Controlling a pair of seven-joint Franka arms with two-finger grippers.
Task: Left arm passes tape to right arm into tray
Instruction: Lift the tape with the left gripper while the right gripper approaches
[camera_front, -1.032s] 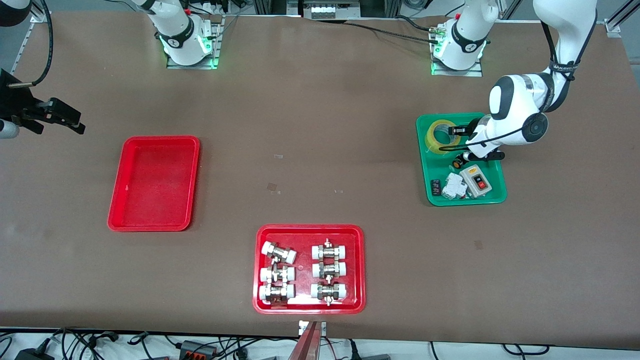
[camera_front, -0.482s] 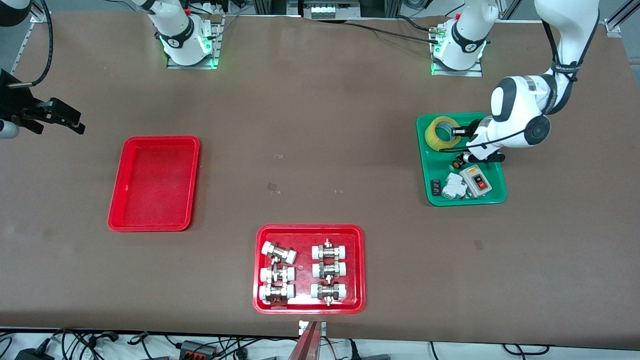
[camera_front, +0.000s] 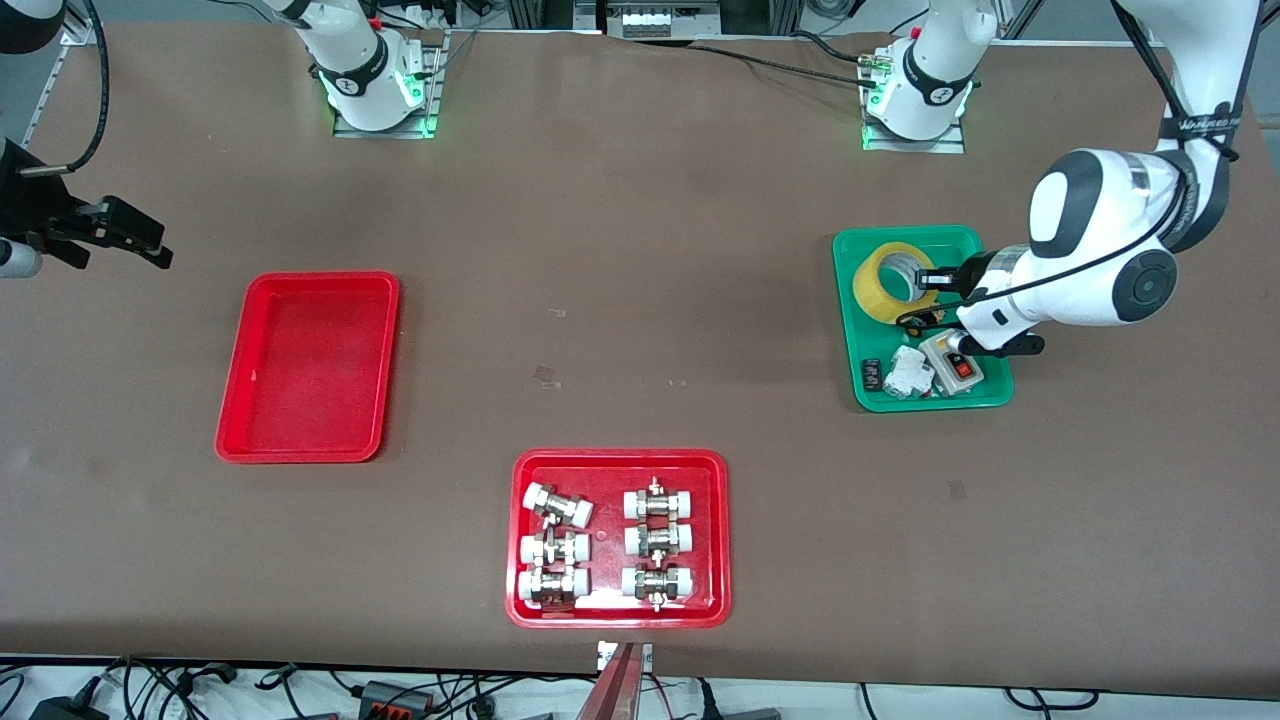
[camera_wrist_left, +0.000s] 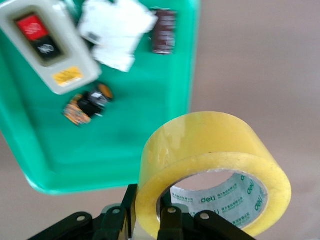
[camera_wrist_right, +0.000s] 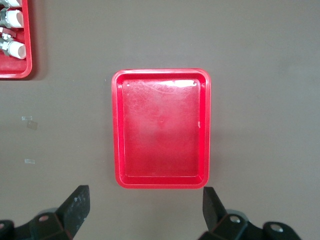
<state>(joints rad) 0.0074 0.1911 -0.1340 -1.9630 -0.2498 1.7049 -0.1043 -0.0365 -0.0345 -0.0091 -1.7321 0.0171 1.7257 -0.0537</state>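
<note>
**Left arm's got the tape, right arm just hanging out**

So the left gripper (camera_front: 936, 279) has its fingers pinched tight on the wall of the ring-shaped roll of translucent yellow packing tape (camera_front: 890, 282), one finger inside the pale core and one outside. In the left wrist view the roll (camera_wrist_left: 212, 167) looks lifted clear, hanging over the edge of the green rectangular plastic tray (camera_wrist_left: 125, 145), which has a grey switch box with a red button (camera_wrist_left: 47, 45), a white part (camera_wrist_left: 117, 30) and a few small dark bits in it.

The right arm waits. Its gripper (camera_front: 110, 235) is up over the bare brown table (camera_front: 640, 300) at the right arm's end, fingers spread wide with nothing between them, and its wrist camera looks straight down at the smaller glossy red rectangular tray (camera_wrist_right: 162, 127), which has nothing in it.

The wider red tray (camera_front: 618, 538), nearer the front camera, holds six metal fittings with white caps (camera_front: 605, 545) in two columns.
</note>
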